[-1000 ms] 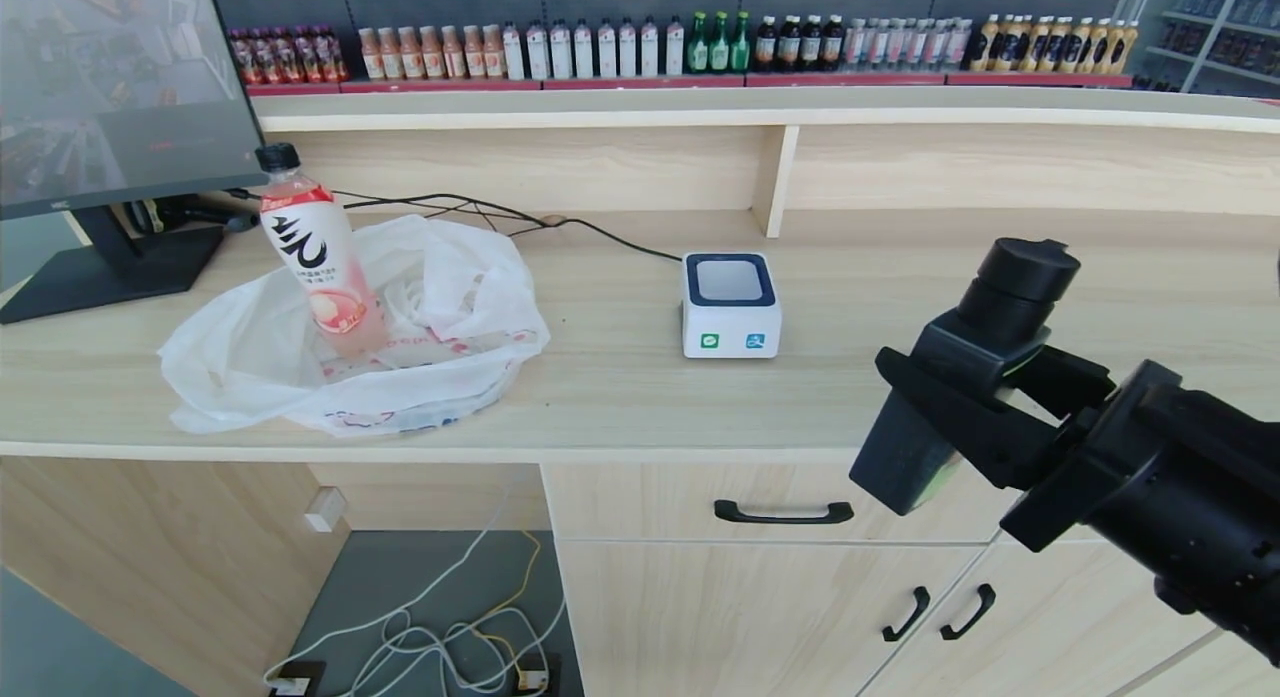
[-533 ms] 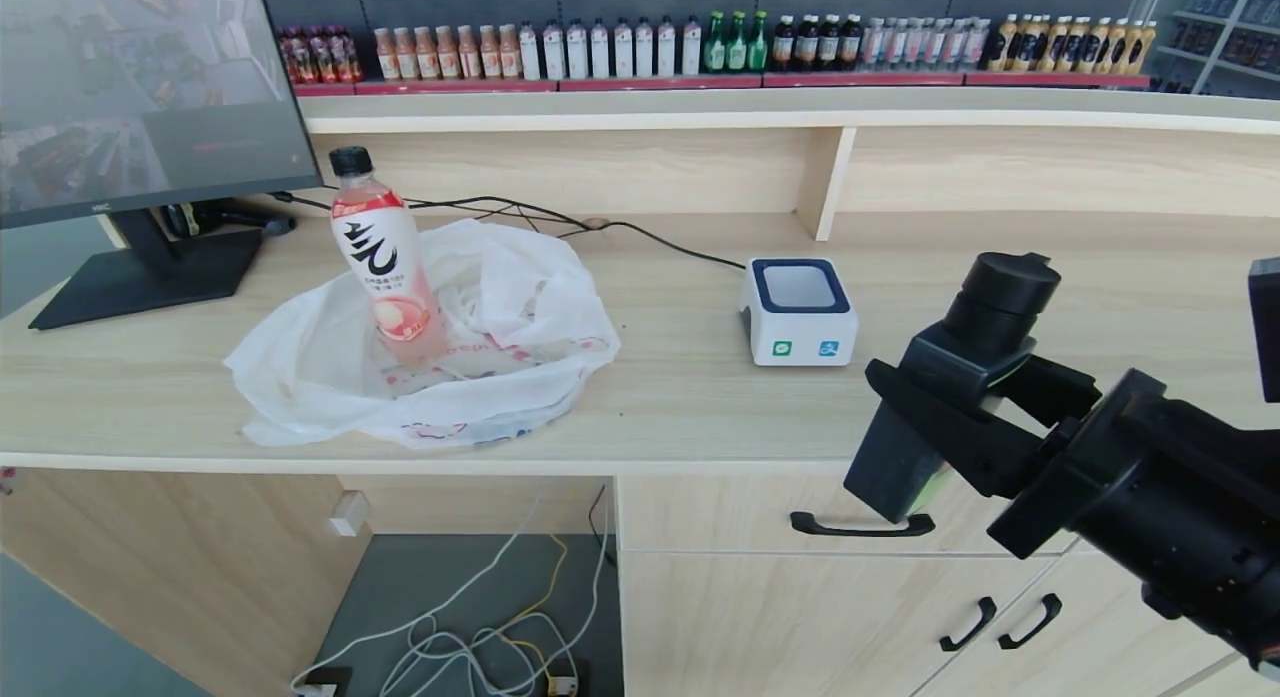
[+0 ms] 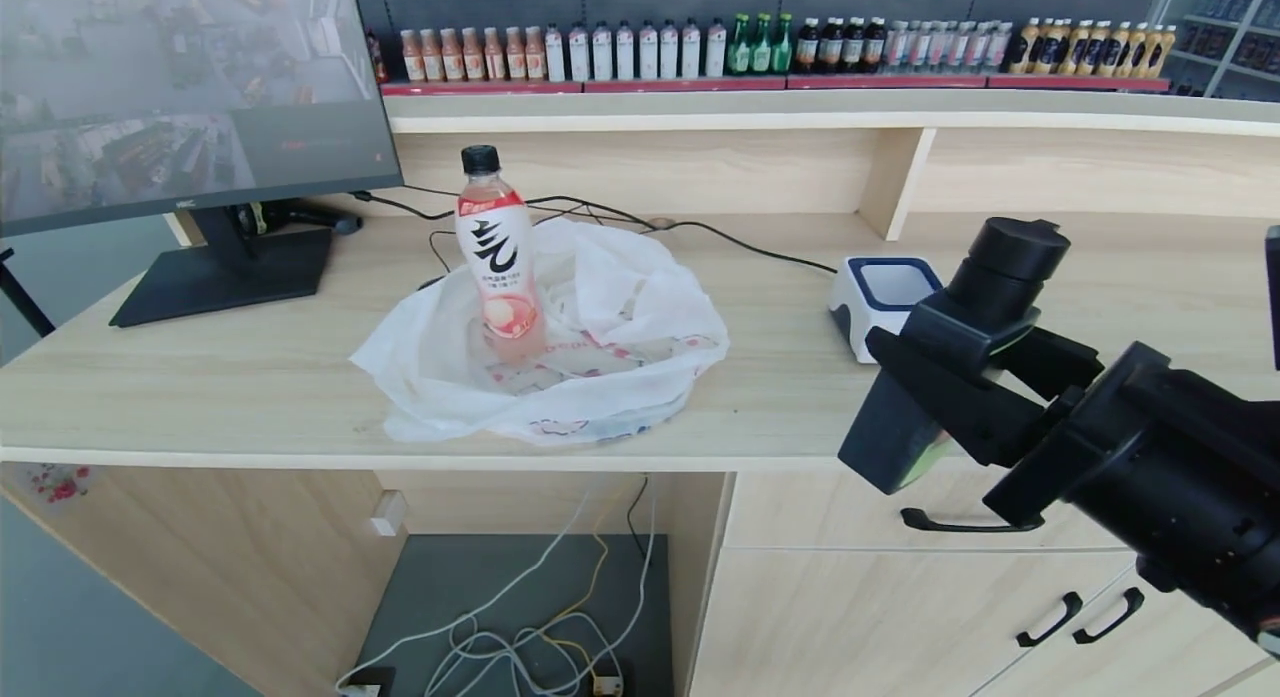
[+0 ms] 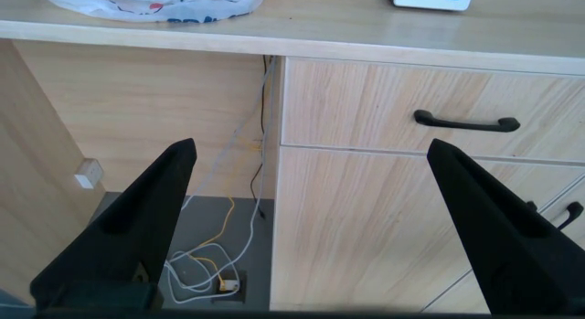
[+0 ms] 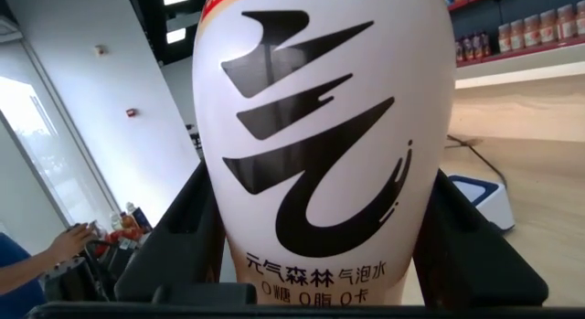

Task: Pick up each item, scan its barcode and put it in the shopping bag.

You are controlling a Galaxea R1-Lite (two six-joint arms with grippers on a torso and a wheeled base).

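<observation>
We see the right gripper (image 3: 955, 402) clamped on a black-capped bottle (image 3: 1012, 267) near the scanner (image 3: 872, 295); the left gripper (image 4: 311, 223) hangs spread wide below the counter (image 3: 200, 377); a pink bottle (image 3: 497, 257) stands upright in the shopping bag (image 3: 630, 377).

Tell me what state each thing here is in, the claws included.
shopping bag: open, slumped on the counter.
pink bottle: upright inside the shopping bag, capped.
held bottle: capped, gripped in mid-air.
right claw: shut on the held bottle.
left claw: open, empty.
monitor: switched on.
drawer: shut.
</observation>
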